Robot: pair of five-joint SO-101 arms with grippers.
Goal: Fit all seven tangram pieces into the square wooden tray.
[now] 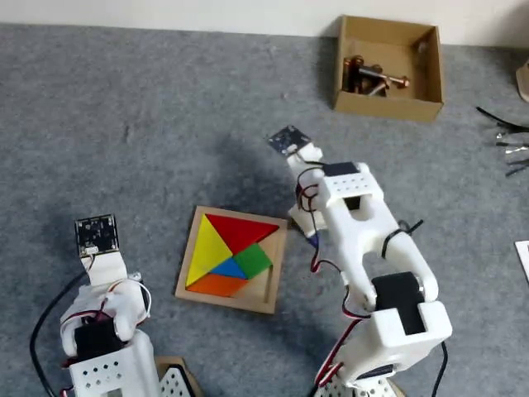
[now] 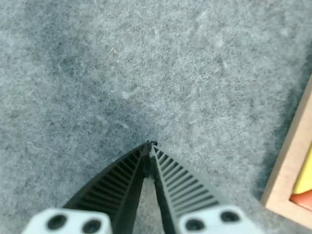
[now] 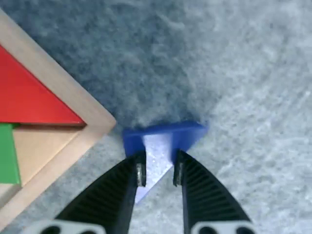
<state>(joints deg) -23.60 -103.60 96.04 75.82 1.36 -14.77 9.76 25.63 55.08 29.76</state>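
Pinching a blue triangle point(image 3: 163, 139) from two sides, the right gripper point(image 3: 157, 173) has its fingers point(image 3: 130, 183) drawn in narrow against the piece, with only the triangle's width between them. The triangle lies on the grey carpet point(image 3: 243, 73) just beside one corner of the wooden tray point(image 3: 95, 129), outside its rim.

Inside that corner a red triangle point(image 3: 29, 97) sits along the rim, a green piece point(image 3: 6, 153) lies next to it, and a patch of bare wood shows between them and the rim.

From the high view the tray point(image 1: 189, 248) sits between the two arms and also holds a yellow triangle point(image 1: 205, 246), a small blue triangle point(image 1: 228, 268) and an orange piece point(image 1: 219, 285).

The left gripper point(image 2: 150, 146) is closed with its fingertips together, holding nothing, over bare carpet near the tray's edge.

A cardboard box point(image 1: 384, 106) with metal parts point(image 1: 372, 76) stands well apart at the far side of the table.
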